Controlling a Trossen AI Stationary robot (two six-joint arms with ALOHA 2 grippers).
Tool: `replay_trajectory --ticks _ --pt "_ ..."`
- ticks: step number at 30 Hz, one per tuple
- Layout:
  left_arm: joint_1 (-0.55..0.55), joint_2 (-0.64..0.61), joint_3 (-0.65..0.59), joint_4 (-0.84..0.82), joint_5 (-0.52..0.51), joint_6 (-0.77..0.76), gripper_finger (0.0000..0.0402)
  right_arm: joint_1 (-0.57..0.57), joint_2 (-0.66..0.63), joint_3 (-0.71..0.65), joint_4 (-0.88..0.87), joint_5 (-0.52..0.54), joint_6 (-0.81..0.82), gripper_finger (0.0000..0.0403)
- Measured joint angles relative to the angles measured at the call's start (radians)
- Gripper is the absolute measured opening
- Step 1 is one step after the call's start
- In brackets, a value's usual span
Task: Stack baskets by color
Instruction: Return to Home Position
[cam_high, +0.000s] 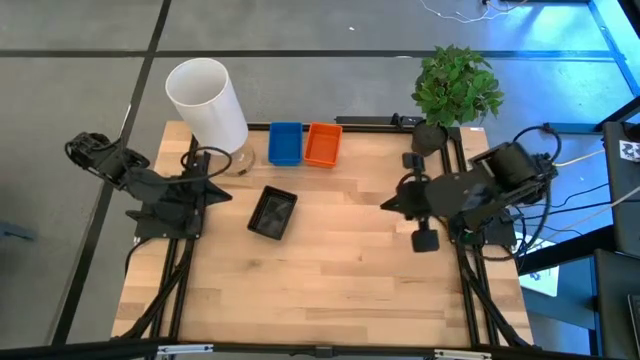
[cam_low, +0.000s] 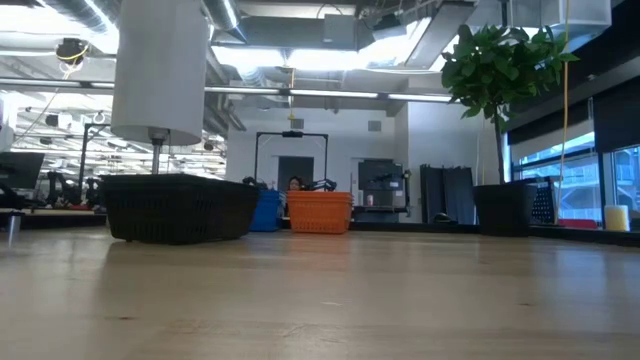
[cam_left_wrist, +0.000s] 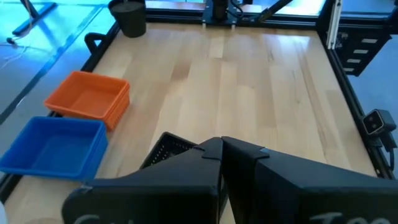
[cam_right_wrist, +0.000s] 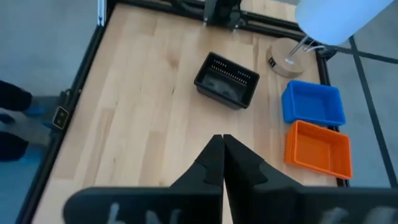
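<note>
A blue basket (cam_high: 286, 143) and an orange basket (cam_high: 322, 144) sit side by side on their bases at the table's far edge. A black basket (cam_high: 273, 213) rests on the wood nearer the middle, turned a little askew. My left gripper (cam_high: 226, 194) is shut and hovers at the table's left side, just left of the black basket (cam_left_wrist: 166, 149). My right gripper (cam_high: 386, 204) is shut with nothing in it and hangs above the table's right half, well apart from the black basket (cam_right_wrist: 227, 79), the blue basket (cam_right_wrist: 313, 102) and the orange basket (cam_right_wrist: 318, 149).
A tall white cylinder (cam_high: 207, 103) on a small stand rises at the far left corner, next to the blue basket. A potted green plant (cam_high: 455, 85) stands at the far right corner. Bare wood (cam_high: 340, 290) spreads over the near half of the table.
</note>
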Motion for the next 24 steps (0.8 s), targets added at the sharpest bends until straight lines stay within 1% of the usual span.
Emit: replay_trajectory --ticks 7,14,18,24 --pt "-0.031 -0.106 -0.081 0.008 -0.01 -0.005 0.0 0.0 -0.092 0.0 0.001 -0.005 0.004 0.0001" --pt "-0.041 -0.256 -0.158 0.026 -0.011 -0.002 0.0 0.0 -0.188 -0.033 0.009 -0.021 0.008 0.0" --pt "-0.04 -0.357 -0.21 0.072 -0.012 0.035 0.0 0.0 -0.274 -0.145 0.055 -0.021 0.01 0.0" --pt "-0.04 -0.519 -0.294 0.135 -0.02 0.092 0.0 0.0 -0.478 -0.427 0.254 -0.021 0.006 0.0"
